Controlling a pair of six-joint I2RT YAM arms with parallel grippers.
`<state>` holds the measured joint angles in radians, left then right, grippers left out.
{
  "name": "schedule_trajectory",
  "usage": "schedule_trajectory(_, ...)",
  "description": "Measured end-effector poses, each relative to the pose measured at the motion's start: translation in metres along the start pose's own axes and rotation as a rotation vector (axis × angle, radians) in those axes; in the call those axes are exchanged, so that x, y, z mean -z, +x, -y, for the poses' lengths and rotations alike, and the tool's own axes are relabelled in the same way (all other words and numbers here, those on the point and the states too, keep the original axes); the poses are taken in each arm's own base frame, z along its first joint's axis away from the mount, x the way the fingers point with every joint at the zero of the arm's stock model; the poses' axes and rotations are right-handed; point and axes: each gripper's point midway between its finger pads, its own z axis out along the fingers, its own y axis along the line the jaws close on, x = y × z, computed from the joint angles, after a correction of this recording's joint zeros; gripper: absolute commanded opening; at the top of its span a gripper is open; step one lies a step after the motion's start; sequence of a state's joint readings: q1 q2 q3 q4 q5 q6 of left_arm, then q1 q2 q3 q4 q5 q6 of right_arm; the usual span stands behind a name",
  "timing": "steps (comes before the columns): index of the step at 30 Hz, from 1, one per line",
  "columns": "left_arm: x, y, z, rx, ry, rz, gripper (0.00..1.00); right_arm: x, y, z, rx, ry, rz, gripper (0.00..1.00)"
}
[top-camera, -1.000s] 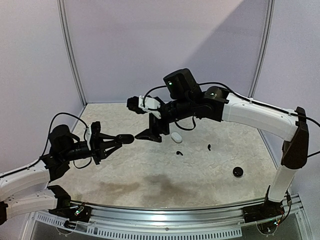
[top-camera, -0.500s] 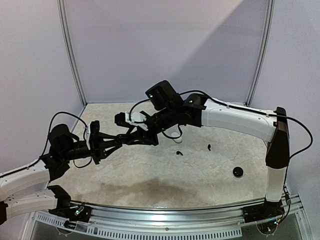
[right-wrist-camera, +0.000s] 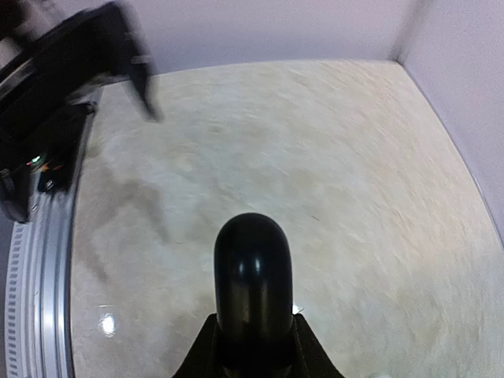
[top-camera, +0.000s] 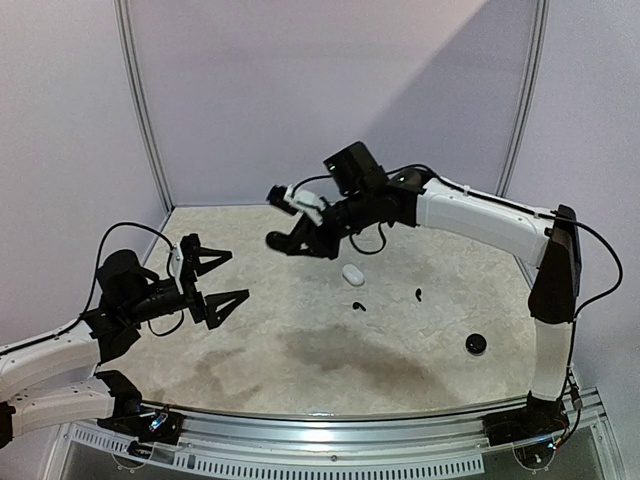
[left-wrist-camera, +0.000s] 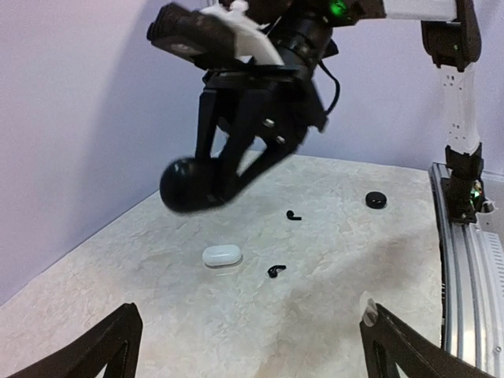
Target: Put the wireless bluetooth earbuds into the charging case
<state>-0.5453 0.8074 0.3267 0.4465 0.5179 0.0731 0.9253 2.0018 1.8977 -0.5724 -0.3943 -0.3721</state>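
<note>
My right gripper (top-camera: 290,238) hangs above the table's far middle, shut on a glossy black oval charging case (top-camera: 276,241). The right wrist view has that case (right-wrist-camera: 253,276) upright between the fingers; in the left wrist view it (left-wrist-camera: 189,185) hangs over the table. Two black earbuds with short stems (top-camera: 357,306) (top-camera: 418,294) lie on the table, also seen from the left wrist (left-wrist-camera: 276,271) (left-wrist-camera: 293,215). At the left, my left gripper (top-camera: 232,275) stands wide open and empty, its fingers (left-wrist-camera: 118,346) apart at the frame's bottom corners.
A closed white pill-shaped case (top-camera: 352,273) lies just beyond the nearer earbud, below the right gripper. A small round black object (top-camera: 476,344) sits near the right arm's base. A metal rail (top-camera: 330,425) runs along the near edge, with walls behind and at the sides.
The black case went from my left gripper to my right. The left jaws opened wide; the right jaws shut on the case and carried it away to the right.
</note>
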Motion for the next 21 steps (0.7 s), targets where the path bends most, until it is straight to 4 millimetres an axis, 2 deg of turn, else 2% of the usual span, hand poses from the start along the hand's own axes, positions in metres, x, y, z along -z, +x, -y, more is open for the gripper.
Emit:
schedule_trajectory(3, 0.002, 0.009, -0.008, 0.016, -0.056, -0.019, 0.99, 0.028, 0.035, 0.082, -0.233, 0.142, -0.05, 0.03)
schedule_trajectory(6, 0.004, 0.022, -0.015, 0.035, -0.105, -0.047, 0.99, 0.046, 0.08, 0.137, -0.427, 0.218, -0.103, 0.03)
schedule_trajectory(8, 0.005, 0.029, -0.017, 0.04, -0.125, -0.06, 0.99, 0.048, 0.118, 0.155, -0.535, 0.231, -0.161, 0.03)
schedule_trajectory(10, 0.007, 0.035, -0.018, 0.044, -0.135, -0.072, 0.99, 0.037, 0.147, 0.151, -0.605, 0.201, -0.228, 0.03)
schedule_trajectory(12, 0.008, 0.04, -0.018, 0.049, -0.141, -0.082, 0.99, 0.018, 0.16, 0.135, -0.635, 0.136, -0.271, 0.03)
schedule_trajectory(17, 0.01, 0.049, -0.019, 0.059, -0.161, -0.099, 0.99, -0.036, 0.159, 0.089, -0.665, -0.026, -0.302, 0.08)
schedule_trajectory(21, 0.012, 0.051, -0.02, 0.06, -0.168, -0.101, 0.99, -0.065, 0.16, 0.073, -0.7, -0.079, -0.315, 0.15)
